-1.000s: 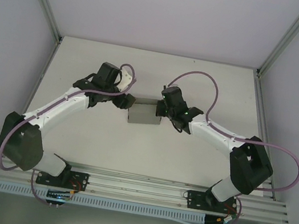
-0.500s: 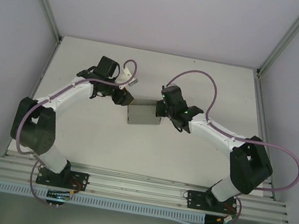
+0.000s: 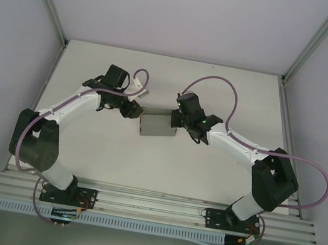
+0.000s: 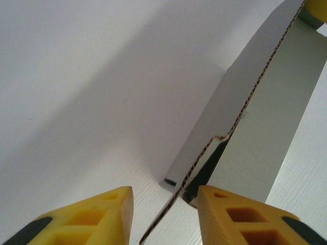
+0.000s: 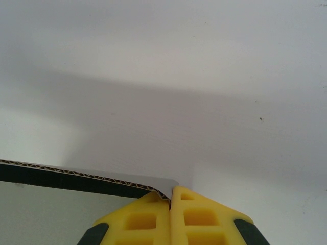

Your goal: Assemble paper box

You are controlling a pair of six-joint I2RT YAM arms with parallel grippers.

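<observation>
The right gripper point(image 5: 171, 195) pinches the paper box point(image 3: 158, 125) by its 3 o'clock wall. The left gripper point(image 4: 163, 196), spread astride the 9 o'clock flap point(image 4: 237, 87), may crumple it if it closes skewed.

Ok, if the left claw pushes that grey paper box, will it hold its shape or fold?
Probably light: the paper box is thin corrugated card, fluted edge showing. Its flaps will likely flex rather than stay rigid. It shouldn't slide much, since the right claw pinches one wall.

Bare table point(image 3: 143, 169) before and behind paper box point(image 3: 158, 126) — left claw point(image 3: 135, 110) at one end; right claw point(image 3: 176, 119) opposite
</observation>
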